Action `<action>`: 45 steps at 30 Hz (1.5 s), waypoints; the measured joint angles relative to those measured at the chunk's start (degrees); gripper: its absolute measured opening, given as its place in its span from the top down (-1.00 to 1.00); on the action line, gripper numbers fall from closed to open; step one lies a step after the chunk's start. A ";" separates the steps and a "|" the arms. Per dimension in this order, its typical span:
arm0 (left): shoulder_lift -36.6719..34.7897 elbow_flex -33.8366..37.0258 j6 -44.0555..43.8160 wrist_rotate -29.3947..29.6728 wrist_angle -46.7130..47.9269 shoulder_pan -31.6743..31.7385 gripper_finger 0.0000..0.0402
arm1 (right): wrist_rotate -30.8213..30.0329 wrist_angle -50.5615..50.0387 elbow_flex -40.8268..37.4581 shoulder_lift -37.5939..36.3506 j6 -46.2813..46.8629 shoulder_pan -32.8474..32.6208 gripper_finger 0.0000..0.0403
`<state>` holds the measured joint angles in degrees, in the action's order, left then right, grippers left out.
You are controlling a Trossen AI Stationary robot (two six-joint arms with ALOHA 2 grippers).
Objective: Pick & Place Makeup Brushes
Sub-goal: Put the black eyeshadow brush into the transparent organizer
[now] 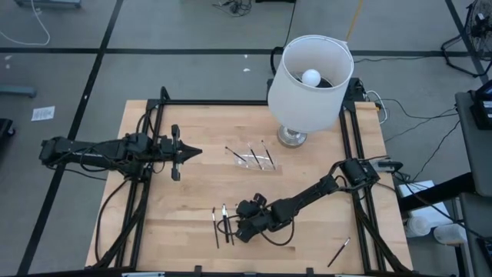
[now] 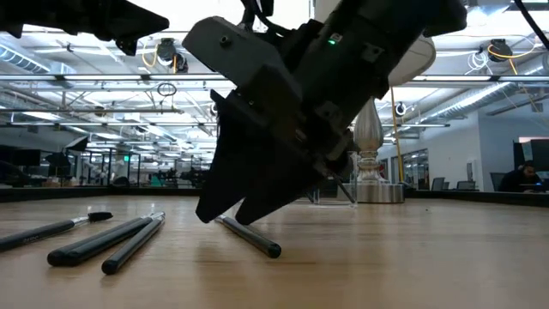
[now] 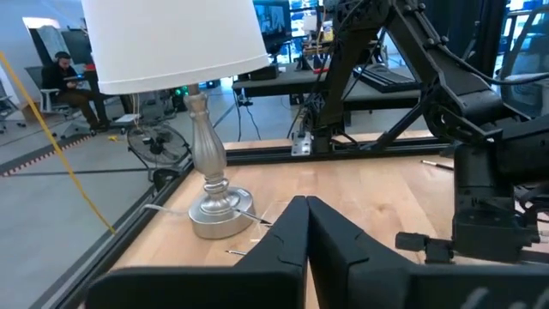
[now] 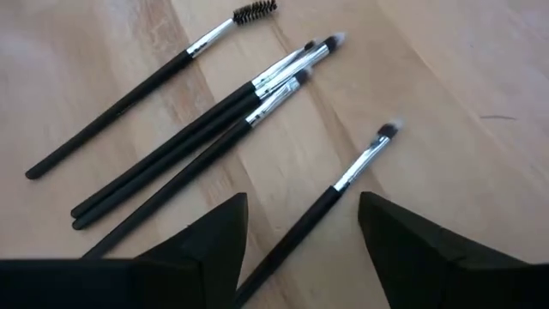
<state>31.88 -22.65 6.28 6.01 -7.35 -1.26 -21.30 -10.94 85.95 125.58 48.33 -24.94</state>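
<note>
My right gripper (image 4: 302, 225) hangs low over the near middle of the wooden table (image 1: 192, 192), fingers spread wide around one makeup brush (image 4: 330, 196) without touching it. The right wrist view alone shows the brushes' make: slim black handles, silver ferrules, small pale tips. Three lie bunched together (image 4: 219, 116), and a spoolie-tipped one (image 4: 154, 79) rests just beside them. Farther back, the high view picks out more brushes (image 1: 252, 156) in a clear container near the lamp (image 1: 309, 77), and a lone brush (image 1: 338, 251) at the near right. I see one container on the table. My left gripper (image 1: 194, 152) waits at the left, fingers pressed together, empty.
</note>
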 joint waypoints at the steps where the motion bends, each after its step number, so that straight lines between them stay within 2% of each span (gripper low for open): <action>1: -0.02 0.00 0.00 0.01 -0.01 0.01 0.95 | -0.16 -0.02 0.03 0.39 0.14 0.11 -0.05; 6: -0.02 0.00 -0.25 0.01 -0.02 0.01 0.84 | -0.88 -1.31 0.15 1.33 -1.21 0.34 -0.02; 9: -0.02 0.00 -0.54 0.00 -0.03 0.00 0.82 | -2.35 -4.14 0.13 1.45 -2.19 0.34 0.08; 19: -0.02 0.00 -4.36 -0.09 1.08 0.01 0.97 | -2.91 -8.94 0.02 1.66 -4.90 0.60 0.85; 21: 0.00 0.00 -4.75 -0.11 1.94 -0.01 0.98 | -2.86 -9.05 -0.02 1.66 -5.55 0.60 0.95; 25: -0.02 0.00 -5.40 -0.18 2.67 -0.01 0.89 | -2.97 -7.77 -0.04 1.65 -6.44 0.71 0.94; 32: -0.02 0.00 -6.48 -0.36 4.79 -0.04 0.80 | -6.46 -2.56 -0.60 -2.38 -15.98 -0.07 0.98; 37: 0.02 0.00 -6.49 -0.53 6.40 0.01 0.79 | -17.07 -0.19 -0.20 -11.04 -25.11 -2.99 0.99; 40: 0.08 0.00 -6.91 -0.62 6.83 -0.04 0.79 | -24.48 0.90 -3.10 -15.63 -29.05 -5.30 0.99; 43: 0.20 0.00 -7.03 -0.67 7.44 -0.06 0.79 | -28.65 10.26 -9.38 -21.98 -34.55 -6.74 1.00; 45: 0.41 0.00 -7.21 -0.90 7.47 -0.06 0.79 | -29.49 22.49 -15.44 -26.24 -40.06 -7.05 1.00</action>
<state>32.29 -22.65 -0.93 5.11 0.12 -1.32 -50.79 11.55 70.51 99.34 8.27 -31.99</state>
